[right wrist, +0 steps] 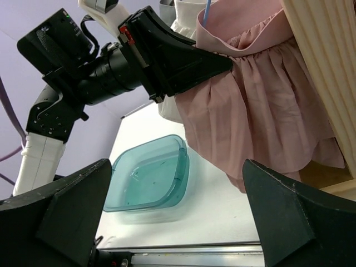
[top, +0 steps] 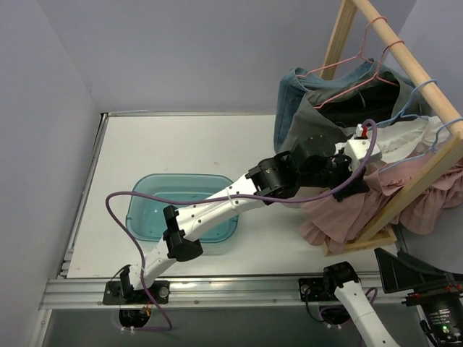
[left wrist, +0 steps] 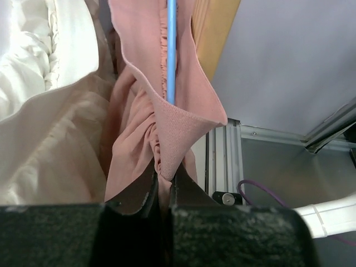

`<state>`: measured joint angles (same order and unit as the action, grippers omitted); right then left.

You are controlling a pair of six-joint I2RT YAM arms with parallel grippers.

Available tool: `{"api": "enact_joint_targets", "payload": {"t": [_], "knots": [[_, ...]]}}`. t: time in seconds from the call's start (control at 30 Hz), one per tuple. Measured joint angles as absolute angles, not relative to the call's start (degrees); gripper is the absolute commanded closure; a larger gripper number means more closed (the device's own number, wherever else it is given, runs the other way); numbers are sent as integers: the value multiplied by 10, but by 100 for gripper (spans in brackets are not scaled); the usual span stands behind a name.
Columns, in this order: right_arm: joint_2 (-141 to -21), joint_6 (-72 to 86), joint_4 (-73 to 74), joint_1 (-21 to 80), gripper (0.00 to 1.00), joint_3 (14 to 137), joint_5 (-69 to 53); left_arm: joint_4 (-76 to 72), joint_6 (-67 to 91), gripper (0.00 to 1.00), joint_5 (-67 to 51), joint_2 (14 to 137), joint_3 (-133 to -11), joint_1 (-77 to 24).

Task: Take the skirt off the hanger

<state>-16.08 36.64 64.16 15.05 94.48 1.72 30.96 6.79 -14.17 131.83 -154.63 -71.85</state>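
The pink skirt [top: 340, 210] hangs on a blue hanger [top: 419, 108] from the wooden rack [top: 412, 181] at the right. My left gripper [top: 365, 177] reaches into the rack and is shut on the skirt's waistband. The left wrist view shows the pink fabric fold [left wrist: 183, 119] pinched between the jaws of that gripper [left wrist: 165, 181], with the hanger wire [left wrist: 171, 50] just above. The right wrist view shows the skirt [right wrist: 261, 111], the hanger [right wrist: 207, 11] and the left gripper [right wrist: 225, 60] biting its top edge. My right gripper [right wrist: 178, 211] is open and empty, raised at the near right [top: 405, 271].
A teal plastic bin [top: 181, 206] sits on the white table left of the rack, also in the right wrist view [right wrist: 150, 178]. A cream garment [left wrist: 44, 111], grey and denim clothes [top: 311, 101] and a pink hanger [top: 362, 65] crowd the rack. The rack's post [right wrist: 328, 55] stands beside the skirt.
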Motion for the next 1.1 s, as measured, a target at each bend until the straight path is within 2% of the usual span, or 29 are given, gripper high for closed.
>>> {"api": "enact_joint_targets", "payload": {"t": [0.17, 0.43, 0.77, 1.1], "knots": [[-184, 357, 651, 152, 0, 951, 21, 310, 77, 98, -155, 1296, -1522, -706], [-214, 351, 639, 176, 0, 938, 22, 315, 84, 98, -156, 1181, -1429, -693], [-216, 334, 633, 177, 0, 938, 26, 297, 112, 98, -182, 1147, -1403, -664], [-317, 258, 590, 177, 1, 963, -18, 386, 136, 98, -160, 999, -1213, -664]]}}
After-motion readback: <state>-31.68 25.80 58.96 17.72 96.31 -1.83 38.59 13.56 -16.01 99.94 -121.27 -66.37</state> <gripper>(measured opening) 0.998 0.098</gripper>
